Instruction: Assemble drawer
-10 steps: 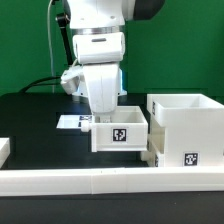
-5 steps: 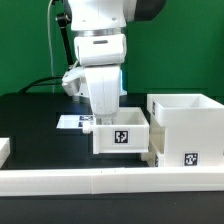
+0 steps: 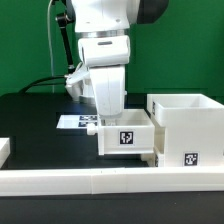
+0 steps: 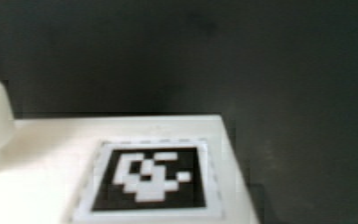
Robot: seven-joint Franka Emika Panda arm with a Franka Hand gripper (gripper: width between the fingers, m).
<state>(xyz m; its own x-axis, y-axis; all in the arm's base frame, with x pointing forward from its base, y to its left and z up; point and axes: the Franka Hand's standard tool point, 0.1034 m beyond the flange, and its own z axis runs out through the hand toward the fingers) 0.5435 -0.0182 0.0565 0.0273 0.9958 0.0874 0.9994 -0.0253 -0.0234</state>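
Note:
A small white drawer tray (image 3: 128, 138) with a black-and-white tag on its front wall stands just to the exterior view's left of the large white hollow shell (image 3: 188, 128). My gripper (image 3: 111, 116) reaches down into the tray from above. Its fingertips are hidden behind the tray's wall, and the tray moves along with it. The wrist view shows a blurred tag (image 4: 149, 178) on a white face of the tray (image 4: 51, 135), over the black table. No fingers show there. A second tray is not clearly visible.
A long low white border rail (image 3: 100, 181) runs along the front. The marker board (image 3: 72, 121) lies behind the tray at the exterior view's left. A white piece (image 3: 4, 150) sits at the left edge. A black cable hangs behind the arm.
My gripper and the small tray have shifted together toward the exterior view's right, closer to the shell. The shell and the rail have not moved.

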